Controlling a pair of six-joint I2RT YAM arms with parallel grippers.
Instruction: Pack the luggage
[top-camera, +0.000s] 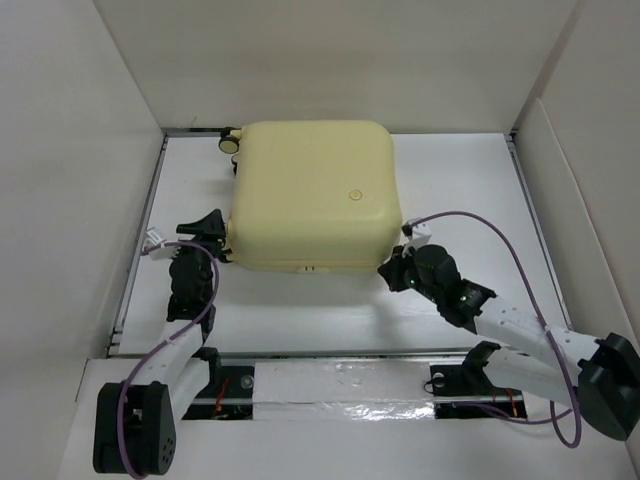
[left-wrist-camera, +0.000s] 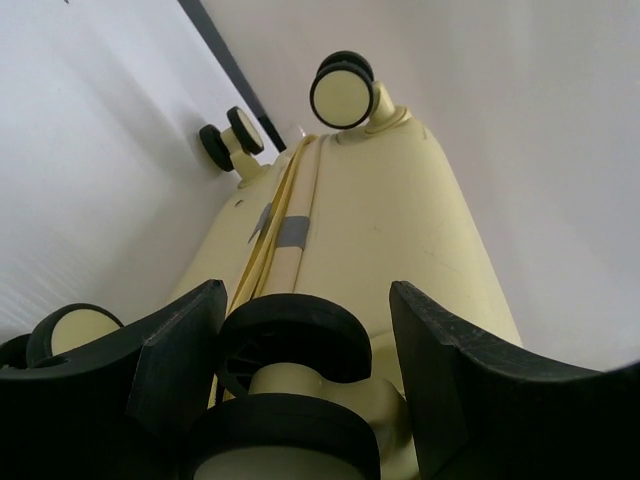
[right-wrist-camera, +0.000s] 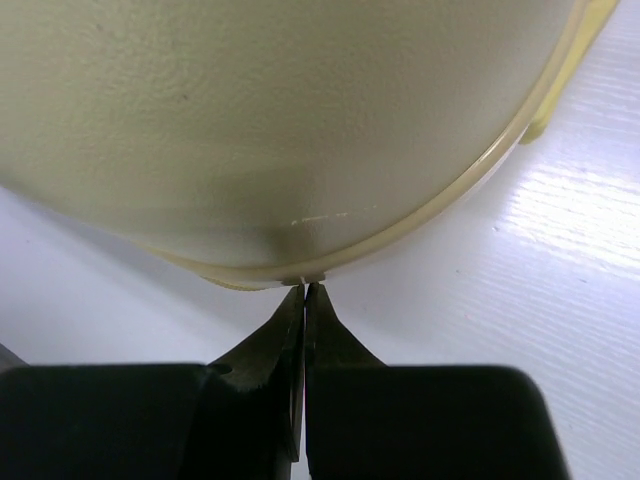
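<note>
A white table (top-camera: 300, 310) sits inside plain white walls (top-camera: 330, 60).

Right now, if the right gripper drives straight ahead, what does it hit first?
The luggage: the right gripper, shut, points at its rim seam at the near corner, touching or almost.

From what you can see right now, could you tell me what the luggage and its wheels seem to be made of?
The luggage looks like moulded hard plastic, pale yellow, matt and finely pebbled: rounded corners, soft sheen, no weave. Its wheels seem plastic too: smooth yellow hubs, black treads, possibly rubber; the look leaves that open.
</note>
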